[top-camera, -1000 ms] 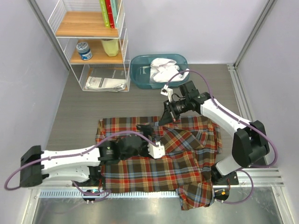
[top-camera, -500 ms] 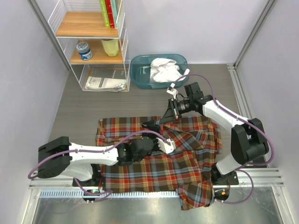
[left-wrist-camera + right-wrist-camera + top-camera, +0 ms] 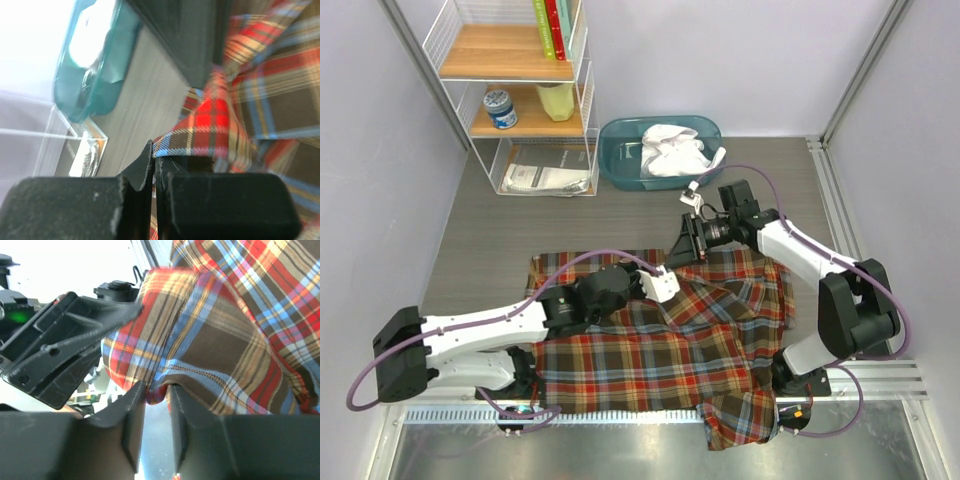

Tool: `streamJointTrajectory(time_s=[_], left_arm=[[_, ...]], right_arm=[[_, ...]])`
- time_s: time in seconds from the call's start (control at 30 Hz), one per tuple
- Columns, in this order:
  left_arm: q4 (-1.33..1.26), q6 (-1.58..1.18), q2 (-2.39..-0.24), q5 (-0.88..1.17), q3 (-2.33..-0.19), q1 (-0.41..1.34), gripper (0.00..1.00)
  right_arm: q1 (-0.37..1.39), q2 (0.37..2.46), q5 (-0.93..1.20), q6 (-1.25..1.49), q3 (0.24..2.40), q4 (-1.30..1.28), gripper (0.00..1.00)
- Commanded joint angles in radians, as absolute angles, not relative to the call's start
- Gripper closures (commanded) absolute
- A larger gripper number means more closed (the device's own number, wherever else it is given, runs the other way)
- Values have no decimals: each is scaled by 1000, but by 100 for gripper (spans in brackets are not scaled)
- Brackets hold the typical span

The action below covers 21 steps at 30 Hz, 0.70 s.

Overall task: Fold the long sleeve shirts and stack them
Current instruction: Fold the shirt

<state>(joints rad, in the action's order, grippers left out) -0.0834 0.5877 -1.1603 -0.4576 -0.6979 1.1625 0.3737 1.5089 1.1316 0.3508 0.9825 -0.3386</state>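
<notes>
The plaid shirt (image 3: 660,350) lies spread over the near half of the table (image 3: 490,240), its long axis running left to right. Beyond it a white shirt (image 3: 672,150) sits in the bin (image 3: 616,162). Both grippers are at the plaid's far edge, close together. The left gripper (image 3: 154,152) is closed on a corner and the right gripper (image 3: 156,389) is letting go of bunched hem. The rest of the cloth lies toward the bases, so the fold probably comes nearward.

plaid shirt (image 3: 660,355): soft woven cloth | table (image 3: 490,240): matt woodgrain
</notes>
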Motion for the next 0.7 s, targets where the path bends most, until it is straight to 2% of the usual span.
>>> streamJointTrajectory(time_s=[0.0, 0.07, 0.13, 0.17, 0.23, 0.3, 0.33, 0.53, 0.67], left_arm=[[221, 592, -1053, -235, -798, 1160, 100], [303, 591, -1013, -148, -851, 1160, 100], [495, 597, -989, -45, -918, 1160, 100], [555, 603, -986, 88, -980, 1160, 100], [659, 591, -988, 176, -1038, 1160, 100], [686, 568, -1002, 215, -1094, 1161, 100], [712, 563, -1009, 221, -1109, 1161, 100], [848, 747, -1009, 396, -1190, 1161, 100], [961, 782, -1031, 495, -1273, 1161, 100]], right_arm=[[297, 1450, 1201, 246, 1089, -415, 38], [238, 1443, 1189, 22, 1147, -643, 34], [151, 1454, 1114, -166, 1244, -902, 31], [128, 1460, 1080, -305, 1273, -969, 31], [66, 1470, 964, -374, 1305, -1056, 32], [14, 1479, 879, -426, 1289, -1063, 39], [-29, 1486, 853, -446, 1279, -1063, 40], [-119, 1591, 678, -515, 1262, -1060, 53], [-169, 1649, 624, -520, 1279, -1031, 56]])
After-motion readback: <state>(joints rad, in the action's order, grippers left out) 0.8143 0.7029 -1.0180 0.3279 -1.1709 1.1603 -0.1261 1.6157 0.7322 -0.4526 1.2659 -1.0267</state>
